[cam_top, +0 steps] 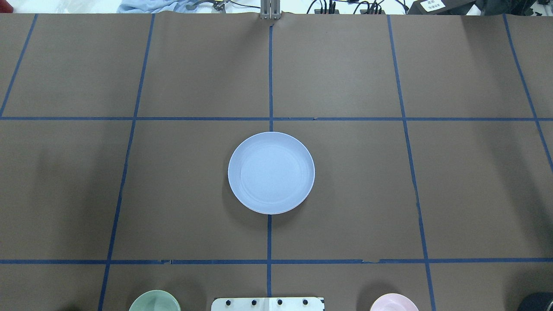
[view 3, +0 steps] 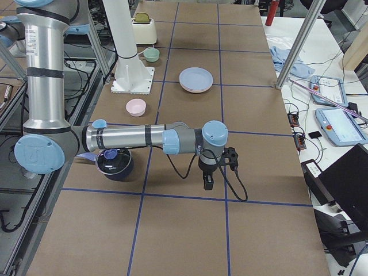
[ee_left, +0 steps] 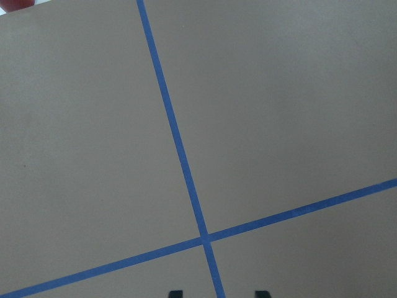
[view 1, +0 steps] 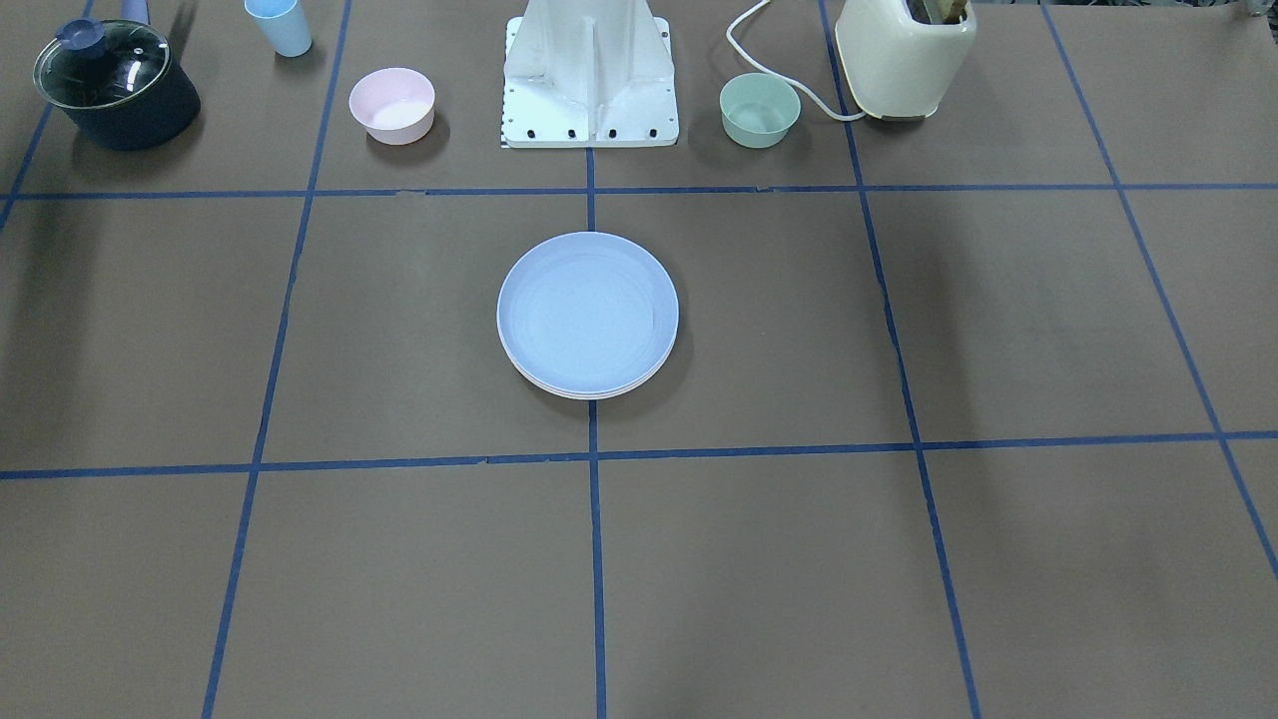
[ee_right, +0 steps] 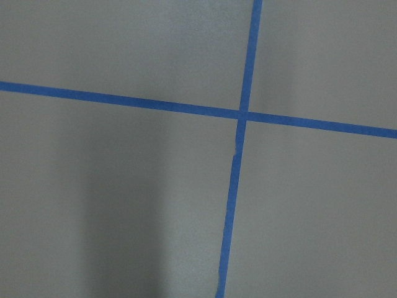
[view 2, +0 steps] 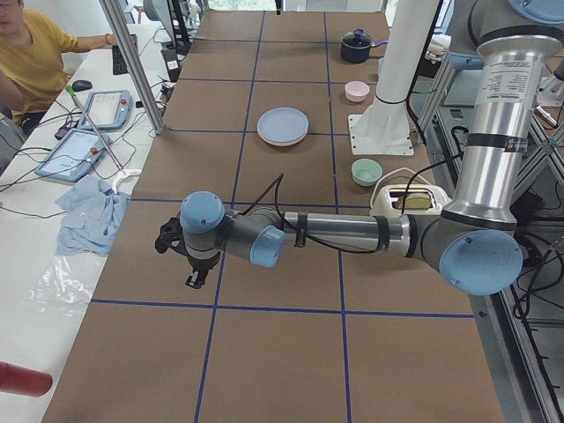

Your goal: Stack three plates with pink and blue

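Observation:
The pale blue plate [view 1: 587, 310] lies on top of a stack at the table's middle, also seen in the overhead view [cam_top: 271, 172]. Two paler rims [view 1: 584, 391] peek out under its near edge; the pink and cream plates are otherwise hidden beneath it. My left gripper [view 2: 189, 264] hangs over bare table far from the stack; its wrist view shows two fingertips [ee_left: 175, 292] apart with nothing between them. My right gripper [view 3: 207, 181] hangs over bare table at the other end. It is open.
Along the robot's side stand a lidded dark pot [view 1: 115, 85], a light blue cup [view 1: 280, 25], a small pink bowl [view 1: 391, 105], the robot's base [view 1: 589, 80], a green bowl [view 1: 759, 110] and a cream toaster [view 1: 904, 55]. An operator [view 2: 26, 53] sits beside the table.

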`<state>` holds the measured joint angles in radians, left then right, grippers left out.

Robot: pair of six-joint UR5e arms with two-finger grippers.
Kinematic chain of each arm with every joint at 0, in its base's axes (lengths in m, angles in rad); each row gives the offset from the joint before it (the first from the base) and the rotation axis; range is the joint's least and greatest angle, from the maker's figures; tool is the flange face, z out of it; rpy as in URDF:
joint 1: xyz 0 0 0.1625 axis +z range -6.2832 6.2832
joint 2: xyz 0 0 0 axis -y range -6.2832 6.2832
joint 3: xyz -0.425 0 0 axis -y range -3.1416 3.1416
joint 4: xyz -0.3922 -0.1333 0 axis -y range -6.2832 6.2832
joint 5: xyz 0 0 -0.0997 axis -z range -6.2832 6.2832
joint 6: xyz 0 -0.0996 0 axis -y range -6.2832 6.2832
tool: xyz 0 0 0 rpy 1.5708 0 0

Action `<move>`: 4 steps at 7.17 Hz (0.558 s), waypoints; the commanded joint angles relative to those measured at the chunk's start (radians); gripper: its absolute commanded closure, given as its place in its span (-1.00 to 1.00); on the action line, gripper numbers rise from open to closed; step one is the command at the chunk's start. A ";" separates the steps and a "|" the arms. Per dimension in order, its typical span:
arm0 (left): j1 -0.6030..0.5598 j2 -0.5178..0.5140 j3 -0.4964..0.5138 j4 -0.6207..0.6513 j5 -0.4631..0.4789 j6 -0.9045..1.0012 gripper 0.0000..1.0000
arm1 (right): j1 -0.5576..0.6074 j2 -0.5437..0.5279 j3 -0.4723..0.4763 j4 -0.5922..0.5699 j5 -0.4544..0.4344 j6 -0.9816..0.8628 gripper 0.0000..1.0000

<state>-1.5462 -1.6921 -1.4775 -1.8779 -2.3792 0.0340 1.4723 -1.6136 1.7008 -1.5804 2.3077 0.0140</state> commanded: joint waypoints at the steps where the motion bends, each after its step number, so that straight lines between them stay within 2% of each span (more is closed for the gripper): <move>1: -0.003 0.002 -0.006 -0.007 -0.005 0.001 -0.84 | -0.001 0.000 -0.012 0.005 -0.001 0.000 -1.00; 2: -0.005 0.006 -0.007 -0.007 -0.005 0.000 -1.00 | -0.001 0.000 -0.018 0.008 0.001 -0.003 -1.00; 4: -0.005 0.006 -0.009 -0.007 -0.005 0.001 -1.00 | 0.000 0.003 -0.013 0.008 0.022 0.006 -1.00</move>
<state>-1.5504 -1.6866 -1.4849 -1.8851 -2.3838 0.0341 1.4719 -1.6131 1.6857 -1.5729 2.3178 0.0158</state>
